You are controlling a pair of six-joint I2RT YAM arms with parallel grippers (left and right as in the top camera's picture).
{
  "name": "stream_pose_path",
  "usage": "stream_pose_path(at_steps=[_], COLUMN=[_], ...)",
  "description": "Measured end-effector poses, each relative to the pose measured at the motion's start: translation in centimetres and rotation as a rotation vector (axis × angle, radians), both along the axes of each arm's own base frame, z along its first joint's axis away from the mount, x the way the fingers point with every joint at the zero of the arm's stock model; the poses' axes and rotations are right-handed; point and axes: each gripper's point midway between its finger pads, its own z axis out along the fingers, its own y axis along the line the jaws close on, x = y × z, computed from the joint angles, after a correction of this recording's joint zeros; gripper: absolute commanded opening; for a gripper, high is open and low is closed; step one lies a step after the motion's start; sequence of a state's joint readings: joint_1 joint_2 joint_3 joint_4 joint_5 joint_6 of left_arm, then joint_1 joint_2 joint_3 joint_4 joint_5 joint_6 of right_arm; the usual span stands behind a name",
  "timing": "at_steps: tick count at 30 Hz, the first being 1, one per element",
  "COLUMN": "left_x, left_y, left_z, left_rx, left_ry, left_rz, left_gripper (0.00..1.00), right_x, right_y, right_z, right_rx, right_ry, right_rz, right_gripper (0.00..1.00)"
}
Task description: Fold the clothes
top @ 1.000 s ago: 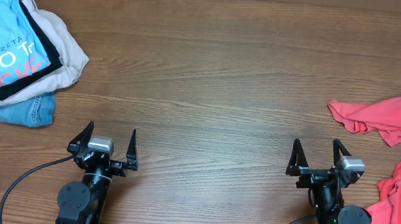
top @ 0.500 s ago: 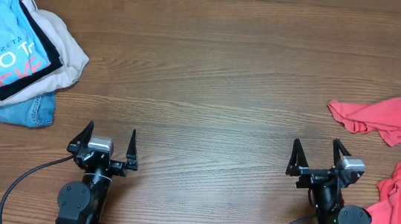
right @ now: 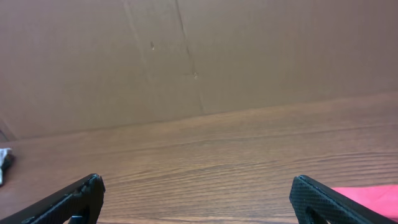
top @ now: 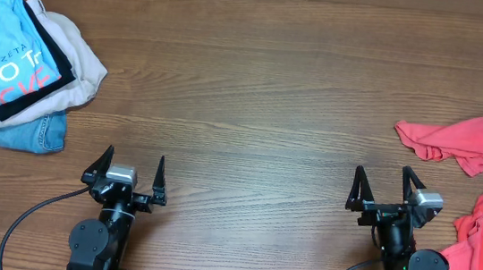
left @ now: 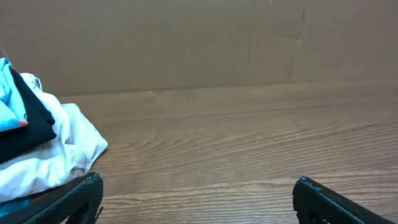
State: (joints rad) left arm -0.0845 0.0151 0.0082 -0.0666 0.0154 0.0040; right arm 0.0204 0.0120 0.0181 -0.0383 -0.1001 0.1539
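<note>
Coral-red T-shirt (top: 479, 146): crumpled at the tabletop's (top: 264, 92) right edge, apparently running out of frame.
Left end effector (top: 135, 155): jaws spread wide, holding nothing.
Right end effector (top: 381, 172): jaws wide apart, empty, near the T-shirt.
Folded stack (top: 14, 75): far left corner.

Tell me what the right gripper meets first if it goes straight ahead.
Nothing on the table: right gripper faces bare wood, then probably the brown wall; the red T-shirt lies aside.
</note>
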Motion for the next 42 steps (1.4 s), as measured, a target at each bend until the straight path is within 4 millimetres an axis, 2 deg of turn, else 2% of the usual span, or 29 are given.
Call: stream_pose_path(at_steps=[4, 7, 10, 13, 16, 20, 24, 27, 33, 37, 42], left_x=[-0.1, -0.5, -1.0, -1.2, -0.8, 0.3, 1.4, 2.4, 3.8, 4.4, 4.5], left_y=[0.0, 0.1, 0.2, 0.3, 0.3, 0.2, 0.1, -0.2, -1.4, -1.8, -2.0], left_z=[0.3, 2.0, 5.3, 7.3, 8.3, 8.3, 7.6, 7.4, 7.1, 5.8, 4.3], left_rx=[0.001, 0.0, -0.002, -0.002, 0.002, 0.012, 0.006, -0.001, -0.016, -0.019, -0.02], left_ry=[0.008, 0.001, -0.033, -0.029, 0.021, 0.139, 0.288, 0.381, 0.498, 0.571, 0.631], left_rz=[0.0, 0.002, 0.008, 0.012, 0.012, 0.012, 0.017, 0.01, -0.05, -0.068, -0.074], left_gripper=[1.0, 1.0, 1.0, 1.0, 1.0, 1.0, 1.0, 1.0, 1.0, 1.0, 1.0], right_x=[0.0, 0.0, -0.1, -0.1, 0.4, 2.4, 5.0, 7.3, 11.7, 14.0, 15.3], right_y=[-0.1, -0.4, -1.0, -1.5, -2.2, -2.6, -2.8, -3.6, -5.5, -7.7, -11.7], right_z=[-0.3, -0.4, 1.4, 4.0, 5.9, 6.4, 5.0, 2.8, -1.5, -4.3, -7.1], right_rx=[0.016, 0.018, 0.018, -0.001, -0.026, -0.055, -0.085, -0.096, -0.071, -0.046, -0.003], right_ry=[0.018, 0.042, 0.049, 0.048, 0.093, 0.235, 0.434, 0.622, 0.851, 0.902, 0.927], right_rz=[-0.004, -0.021, -0.056, -0.089, -0.126, -0.153, -0.16, -0.174, -0.192, -0.239, -0.323], right_gripper=[1.0, 1.0, 1.0, 1.0, 1.0, 1.0, 1.0, 1.0, 1.0, 1.0, 1.0])
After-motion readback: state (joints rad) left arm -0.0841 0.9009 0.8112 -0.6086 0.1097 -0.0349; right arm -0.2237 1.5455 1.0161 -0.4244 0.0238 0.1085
